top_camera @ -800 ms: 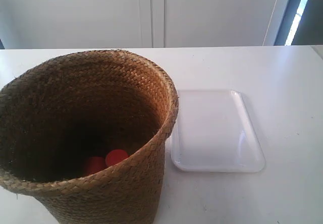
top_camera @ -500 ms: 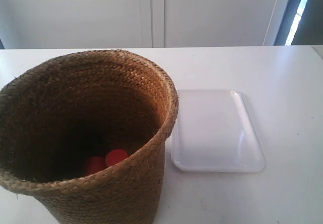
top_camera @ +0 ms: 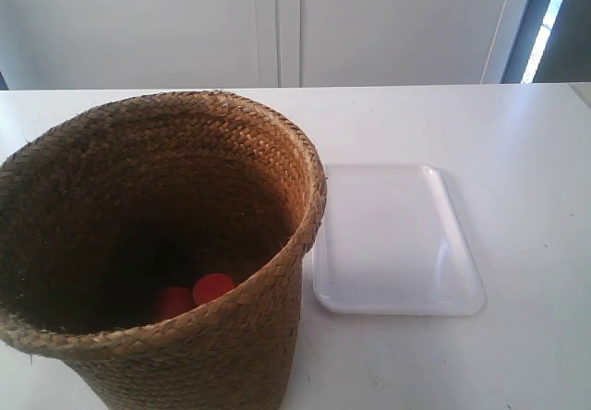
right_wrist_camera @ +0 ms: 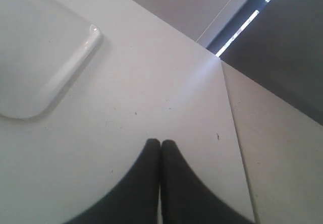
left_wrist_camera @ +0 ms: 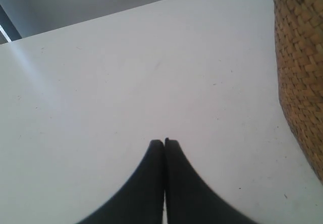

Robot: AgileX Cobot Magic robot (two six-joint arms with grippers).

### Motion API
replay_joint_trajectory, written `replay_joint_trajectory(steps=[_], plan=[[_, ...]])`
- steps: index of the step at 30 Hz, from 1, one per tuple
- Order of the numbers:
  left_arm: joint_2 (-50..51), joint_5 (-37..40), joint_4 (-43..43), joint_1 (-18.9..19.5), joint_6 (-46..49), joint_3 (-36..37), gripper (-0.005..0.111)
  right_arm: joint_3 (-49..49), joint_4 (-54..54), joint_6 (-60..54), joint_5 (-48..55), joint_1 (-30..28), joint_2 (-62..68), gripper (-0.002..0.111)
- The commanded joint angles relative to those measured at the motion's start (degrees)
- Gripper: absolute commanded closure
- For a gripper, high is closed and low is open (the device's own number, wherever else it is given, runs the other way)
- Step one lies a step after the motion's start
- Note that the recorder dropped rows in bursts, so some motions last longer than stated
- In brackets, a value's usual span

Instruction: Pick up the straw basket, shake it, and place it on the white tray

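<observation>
The brown straw basket (top_camera: 157, 253) stands upright on the white table at the exterior view's near left, with two red round things (top_camera: 194, 295) at its bottom. Just to its right lies the white tray (top_camera: 397, 239), flat on the table and bare. Neither arm shows in the exterior view. My left gripper (left_wrist_camera: 164, 142) is shut over bare table, with the straw basket's wall (left_wrist_camera: 300, 67) off to one side. My right gripper (right_wrist_camera: 161, 143) is shut too, apart from a corner of the white tray (right_wrist_camera: 45, 57). Neither holds anything.
The white table (top_camera: 517, 133) reaches back to a pale wall with panel seams. In the right wrist view the table edge (right_wrist_camera: 237, 148) runs close beside the gripper, with a second surface beyond it and a dark opening with a bright strip behind.
</observation>
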Motion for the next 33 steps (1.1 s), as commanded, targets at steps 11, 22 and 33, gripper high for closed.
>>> replay_joint_trajectory(steps=[11, 22, 33], plan=[[-0.2, -7.4, 0.5, -0.5, -0.5, 0.3, 0.107, 0.3, -1.4, 1.4, 4.1, 0.0, -0.4, 0.108], [-0.2, -7.2, -1.1, -0.5, -5.9, 0.3, 0.107, 0.3, 1.3, 18.4, -34.5, 0.0, -0.4, 0.108], [-0.2, -12.9, -10.7, -0.5, -23.1, 0.3, 0.107, 0.3, 3.8, 20.3, -44.3, 0.0, -0.4, 0.108]])
